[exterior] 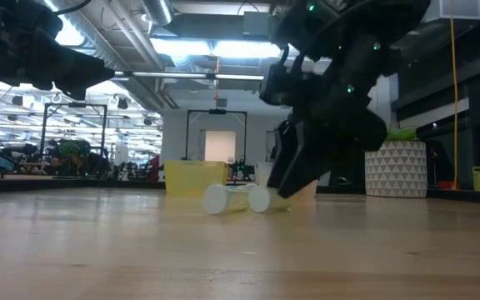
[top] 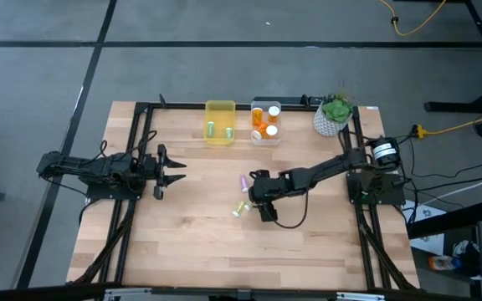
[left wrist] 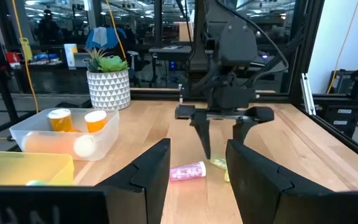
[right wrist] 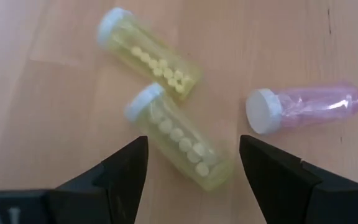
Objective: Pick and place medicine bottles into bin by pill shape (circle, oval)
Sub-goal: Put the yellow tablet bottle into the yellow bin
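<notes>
From above, the right end effector (top: 256,201) reaches from the worktop's (top: 191,242) right edge to its middle, fingers spread and holding nothing, poised over two yellow-green bottles (top: 240,208) that lie on their sides; a purple bottle (top: 245,182) lies just beside them, toward the bins. The yellow bin (top: 219,121) holds two small greenish bottles, and the clear bin (top: 265,122) next to it holds orange bottles, with a potted plant (top: 335,115) at the far right corner. The left end effector (top: 167,171) waits near the left edge, fingers spread and empty, well apart from the loose bottles, so the right arm is plainly the nearer one. At table level, the right arm tilts steeply down and its fingertips hang just above the two yellow-green bottles, whose white caps face the camera. The left wrist camera looks across at the right end effector with its fingers pointing straight down, the purple bottle lying in front of it. The right wrist camera shows the nearer yellow-green bottle (right wrist: 179,137) between the spread fingers (right wrist: 126,171), its long axis running diagonally across the gap, small round pills visible inside; I judge a slight wrist turn would square the fingers across its width before descending.
</notes>
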`<state>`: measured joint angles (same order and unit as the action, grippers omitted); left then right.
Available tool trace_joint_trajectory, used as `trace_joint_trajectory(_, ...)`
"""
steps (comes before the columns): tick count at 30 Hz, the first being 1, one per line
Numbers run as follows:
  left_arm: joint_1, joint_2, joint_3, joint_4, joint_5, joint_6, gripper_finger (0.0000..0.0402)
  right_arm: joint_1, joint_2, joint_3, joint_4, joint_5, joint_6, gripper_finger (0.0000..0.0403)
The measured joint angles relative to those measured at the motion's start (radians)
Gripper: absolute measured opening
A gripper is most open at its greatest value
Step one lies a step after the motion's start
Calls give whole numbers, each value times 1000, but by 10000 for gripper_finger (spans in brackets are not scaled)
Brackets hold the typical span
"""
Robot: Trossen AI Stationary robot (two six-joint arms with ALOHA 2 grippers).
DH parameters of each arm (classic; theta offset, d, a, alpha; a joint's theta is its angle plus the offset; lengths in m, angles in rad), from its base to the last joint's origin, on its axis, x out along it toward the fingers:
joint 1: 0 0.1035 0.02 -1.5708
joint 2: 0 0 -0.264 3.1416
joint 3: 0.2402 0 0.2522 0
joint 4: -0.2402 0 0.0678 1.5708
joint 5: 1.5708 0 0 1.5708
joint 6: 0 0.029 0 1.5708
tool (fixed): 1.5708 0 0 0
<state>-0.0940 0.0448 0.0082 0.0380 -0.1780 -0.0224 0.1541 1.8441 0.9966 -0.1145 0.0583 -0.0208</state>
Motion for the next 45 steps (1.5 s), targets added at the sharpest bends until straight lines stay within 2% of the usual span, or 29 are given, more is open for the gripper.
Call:
trace_joint_trajectory(8, 0, 0, 0, 0, 0, 6, 149, -14, 42, 1, 1, -35, 19, 250)
trace_joint_trajectory(15, 0, 0, 0, 0, 0, 7, 149, -12, 43, 1, 5, -39, 70, 188)
trace_joint_trajectory(21, 0, 0, 0, 0, 0, 7, 149, -15, 44, 1, 6, -105, 68, 142)
trace_joint_trajectory(31, 0, 0, 0, 0, 0, 7, 149, -13, 45, -1, 27, -128, 68, 135)
trace_joint_trajectory(35, 0, 0, 0, 0, 0, 7, 149, -11, 43, 9, 45, -79, 73, 135)
trace_joint_trajectory(38, 0, 0, 0, 0, 0, 7, 149, -16, 42, 50, 45, -31, 90, 132)
trace_joint_trajectory(45, 0, 0, 0, 0, 0, 7, 149, -66, 40, 221, 45, -1, 18, 116)
